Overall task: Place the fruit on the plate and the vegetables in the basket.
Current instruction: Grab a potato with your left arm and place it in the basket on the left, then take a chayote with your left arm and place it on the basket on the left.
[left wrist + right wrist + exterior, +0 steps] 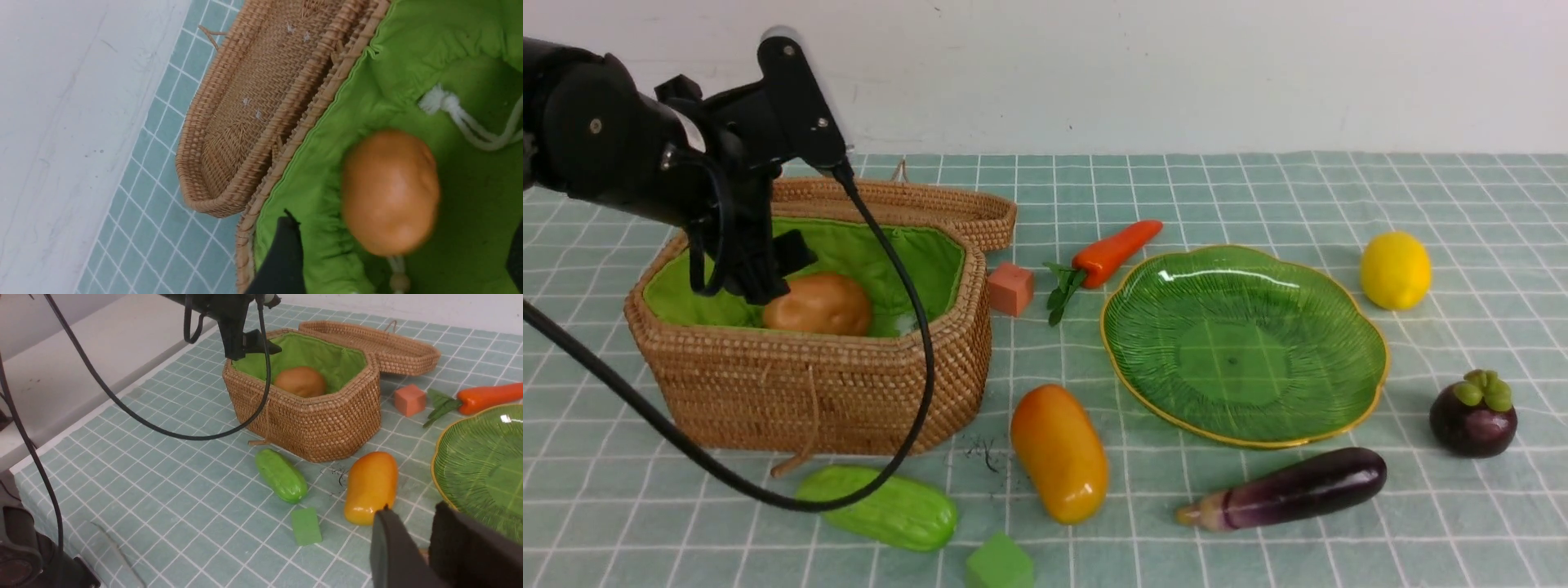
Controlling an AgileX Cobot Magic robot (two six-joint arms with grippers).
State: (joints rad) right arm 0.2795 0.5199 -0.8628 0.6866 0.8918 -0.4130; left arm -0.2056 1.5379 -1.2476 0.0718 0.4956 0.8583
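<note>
Resting on the teal-checked surface (1258,180): basket (849,384), plate (1241,343), carrot (1115,249), orange cube, lemon (1395,269), mangosteen (1470,420), eggplant (1298,488). Nearer the front, also mango (1059,452), gourd (890,513), green cube (999,565).

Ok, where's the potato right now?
In the front view the potato is inside the basket on the left, on its green lining, right beside the open left gripper.

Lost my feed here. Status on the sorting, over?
Left gripper open over octagonal wicker basket. Orange-brown potato inside. Green glass plate bare. Right gripper near oblong orange-yellow mango, part open. Nothing seen blocking.
</note>
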